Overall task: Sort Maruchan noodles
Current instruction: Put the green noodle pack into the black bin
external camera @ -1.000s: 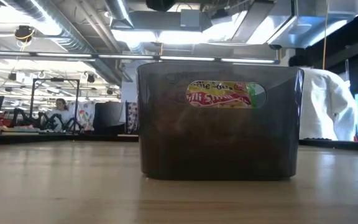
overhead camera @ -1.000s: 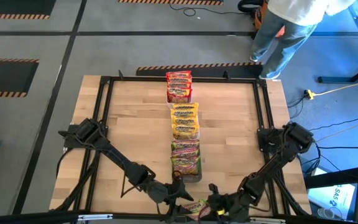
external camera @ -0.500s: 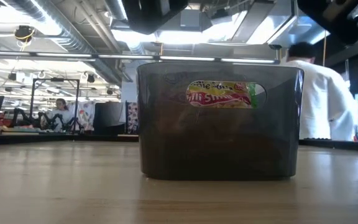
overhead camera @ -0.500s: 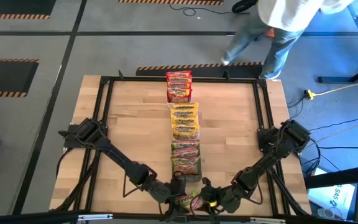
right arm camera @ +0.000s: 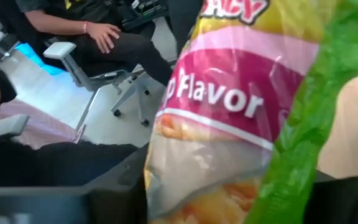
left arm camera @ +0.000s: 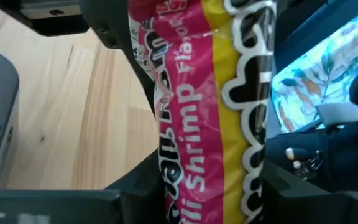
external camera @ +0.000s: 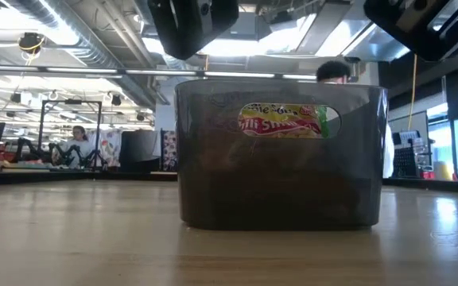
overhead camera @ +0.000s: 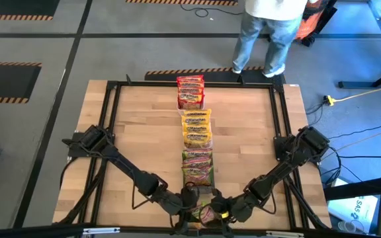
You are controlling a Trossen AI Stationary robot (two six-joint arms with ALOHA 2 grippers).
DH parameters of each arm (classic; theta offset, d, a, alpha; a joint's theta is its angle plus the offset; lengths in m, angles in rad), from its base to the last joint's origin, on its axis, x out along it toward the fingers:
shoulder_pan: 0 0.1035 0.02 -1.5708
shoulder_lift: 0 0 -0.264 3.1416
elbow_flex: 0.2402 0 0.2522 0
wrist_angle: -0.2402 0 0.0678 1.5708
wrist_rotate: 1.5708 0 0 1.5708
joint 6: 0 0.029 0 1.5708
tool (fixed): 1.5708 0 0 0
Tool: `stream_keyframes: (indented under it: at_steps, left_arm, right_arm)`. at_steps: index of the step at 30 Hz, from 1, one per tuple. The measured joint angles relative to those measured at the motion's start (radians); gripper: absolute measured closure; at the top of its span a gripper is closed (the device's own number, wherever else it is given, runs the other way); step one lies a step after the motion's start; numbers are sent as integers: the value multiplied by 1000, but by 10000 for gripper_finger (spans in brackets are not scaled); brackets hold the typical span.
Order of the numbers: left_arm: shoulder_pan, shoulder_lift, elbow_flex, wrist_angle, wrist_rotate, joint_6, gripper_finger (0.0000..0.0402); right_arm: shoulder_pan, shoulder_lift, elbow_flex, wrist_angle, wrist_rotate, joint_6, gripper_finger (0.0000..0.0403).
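Both end effectors, left (overhead camera: 192,213) and right (overhead camera: 218,213), pinch one green-and-pink packet (overhead camera: 206,213) at the bench's (overhead camera: 144,125) near edge, seemingly mid-handover before dropping it into the dark bin (external camera: 281,155) just beyond.

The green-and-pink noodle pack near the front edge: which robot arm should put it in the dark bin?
Probably the left. Both pincers, left pincer and right pincer, meet at the green-and-pink pack, but in the left wrist view the pack runs between its fingers, and it sits just in front of the dark bin.
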Motion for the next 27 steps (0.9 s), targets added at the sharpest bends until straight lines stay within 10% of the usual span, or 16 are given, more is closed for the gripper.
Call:
stream_keyframes:
  at_steps: [11,19,27]
  left_arm:
    - [26,-150,0,-215,-32,83,272]
    - [130,-242,31,-512,-81,205,273]
    - [230,-125,271,-853,20,278,273]
  right_arm:
    - [92,-255,1,-458,-216,96,169]
    - [317,-331,1,-661,269,137,169]
    - [419,-288,-1,-859,442,402,169]
